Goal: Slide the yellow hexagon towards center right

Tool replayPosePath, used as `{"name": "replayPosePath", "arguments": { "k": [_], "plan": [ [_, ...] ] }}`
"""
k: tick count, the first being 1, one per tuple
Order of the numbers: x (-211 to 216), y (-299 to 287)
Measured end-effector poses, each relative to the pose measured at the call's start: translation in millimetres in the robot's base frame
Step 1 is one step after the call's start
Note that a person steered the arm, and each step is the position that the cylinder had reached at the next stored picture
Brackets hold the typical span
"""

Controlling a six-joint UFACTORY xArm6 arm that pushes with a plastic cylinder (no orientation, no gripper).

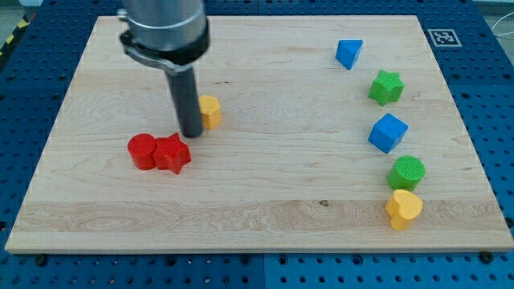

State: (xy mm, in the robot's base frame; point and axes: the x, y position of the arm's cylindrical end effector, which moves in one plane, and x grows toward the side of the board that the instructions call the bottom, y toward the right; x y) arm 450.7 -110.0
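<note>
My tip [192, 133], a bare rod with no jaws, touches the yellow hexagon [210, 111] at its 8 o'clock, bare board [289, 112] stretching toward 3 o'clock.

Yellow hexagon [210, 111]: small yellow block lying flat on the board, its left portion hidden behind the rod, positioned touching or just beside my tip [192, 134] on the view's right.

One raised view – angled down across the whole wooden board [265, 209].
</note>
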Motion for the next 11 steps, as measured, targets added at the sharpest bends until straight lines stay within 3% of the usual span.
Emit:
{"name": "replayPosePath", "arguments": {
  "k": [1, 2, 3, 4, 7, 9, 11],
  "plan": [
    [-50, 13],
    [-72, 15],
    [-72, -47],
    [-62, -64],
    [-21, 6],
    [-60, 27],
    [-44, -24]
  ]
}}
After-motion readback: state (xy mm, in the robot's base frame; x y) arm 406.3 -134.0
